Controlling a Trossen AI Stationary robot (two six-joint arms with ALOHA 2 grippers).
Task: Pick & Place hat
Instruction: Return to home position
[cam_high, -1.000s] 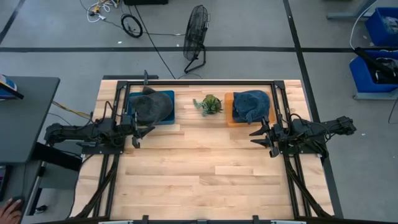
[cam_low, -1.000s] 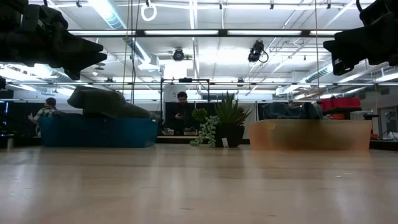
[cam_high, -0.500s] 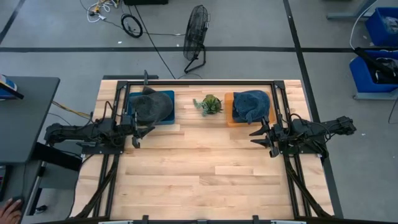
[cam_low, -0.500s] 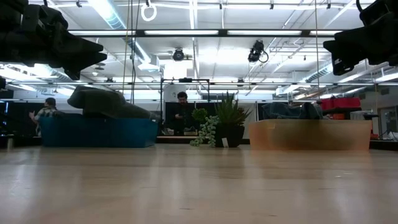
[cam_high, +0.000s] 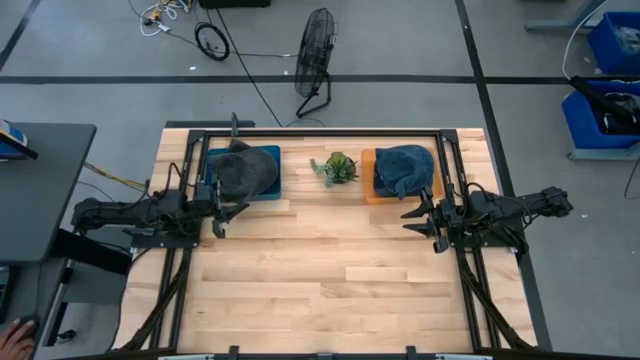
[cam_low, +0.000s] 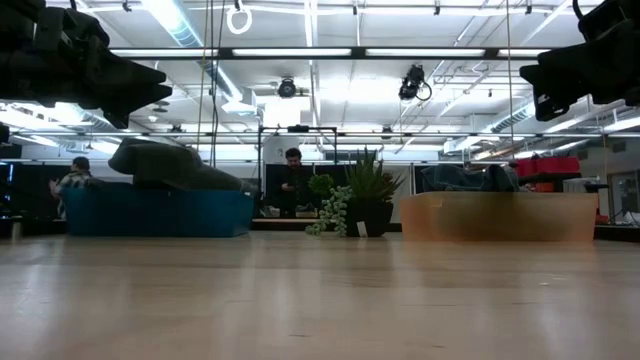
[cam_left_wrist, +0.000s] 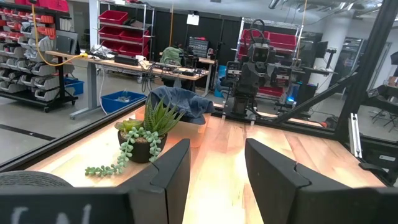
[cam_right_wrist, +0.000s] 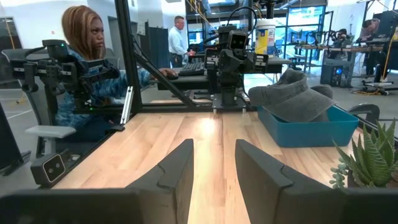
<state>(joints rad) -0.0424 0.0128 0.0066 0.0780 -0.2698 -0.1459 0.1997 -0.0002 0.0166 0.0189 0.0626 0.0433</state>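
A grey hat (cam_high: 243, 170) lies on a blue tray (cam_high: 268, 189) at the table's far left; in the right wrist view the grey hat (cam_right_wrist: 292, 93) rests on the blue tray (cam_right_wrist: 311, 129). A blue hat (cam_high: 405, 164) lies on an orange tray (cam_high: 368, 172) at the far right; the left wrist view shows the blue hat (cam_left_wrist: 180, 101) too. My left gripper (cam_high: 217, 213) hovers open just near of the blue tray, above the table. My right gripper (cam_high: 420, 220) hovers open near the orange tray's near edge. Neither touches anything.
A small potted plant (cam_high: 336, 167) stands between the two trays. A black frame (cam_high: 320, 133) runs along the table's far edge and sides. The near half of the wooden table (cam_high: 320, 290) is bare. People sit and stand in the room beyond the table.
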